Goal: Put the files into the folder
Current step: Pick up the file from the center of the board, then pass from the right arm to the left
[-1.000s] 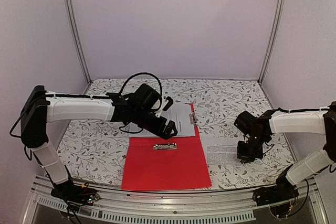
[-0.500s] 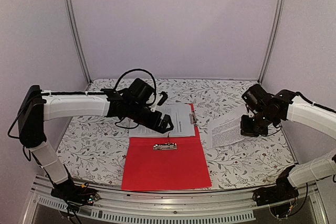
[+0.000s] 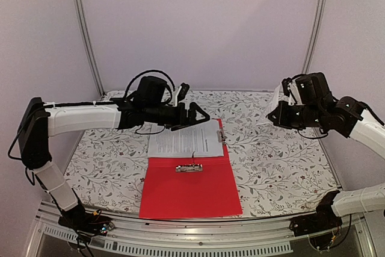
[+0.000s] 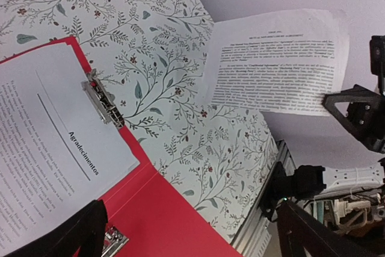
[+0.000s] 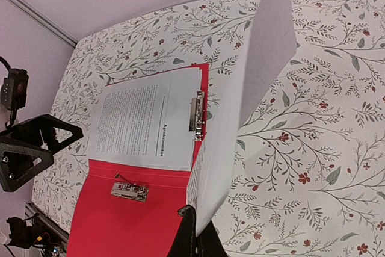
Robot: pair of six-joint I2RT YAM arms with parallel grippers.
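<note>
Files in folder: heading "Agradecimentos"

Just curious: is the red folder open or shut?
Open: the folder lies spread flat, a sheet on its far half, inner clip showing.

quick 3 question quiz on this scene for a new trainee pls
1. True or false: the red folder lies open on the table.
2. Fill in: the left fingers stand ____.
3. What holds the sheet that is up in the air? A) left fingers B) right fingers C) nothing
Key: 1 true; 2 open; 3 B
</note>
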